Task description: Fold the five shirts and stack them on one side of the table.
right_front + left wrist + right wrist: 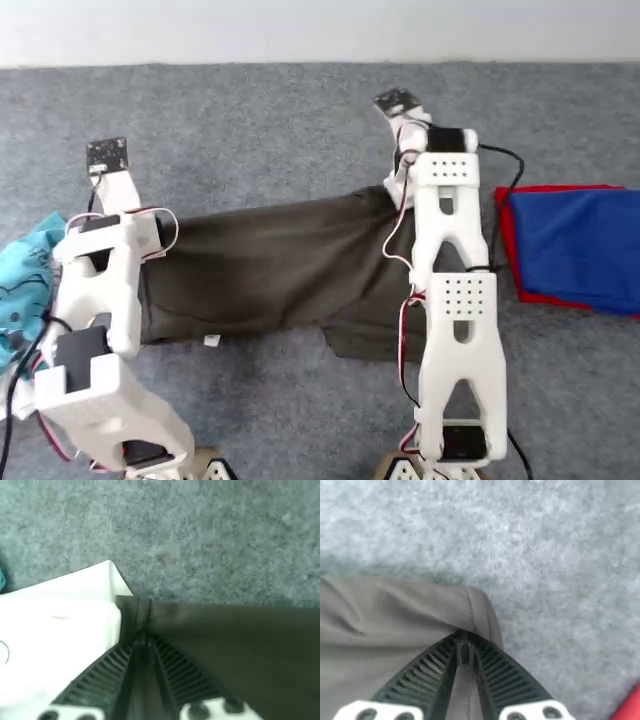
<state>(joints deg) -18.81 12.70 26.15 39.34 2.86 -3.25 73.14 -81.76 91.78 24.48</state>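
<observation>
At the olive shirt (270,265), the 2 jaws seem clamped on its far edge.

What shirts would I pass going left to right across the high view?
teal shirt → olive shirt → blue shirt

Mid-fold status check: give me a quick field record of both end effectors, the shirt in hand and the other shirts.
Left end effector: shut on the edge of the dark olive cloth shirt
Right end effector: shut on the same shirt's hemmed corner
Held shirt: lies stretched out on the grey felt table cover
Stack: folded blue shirt on a red shirt, right of the olive one
Unfolded: crumpled teal patterned shirt, left of the olive one
</observation>
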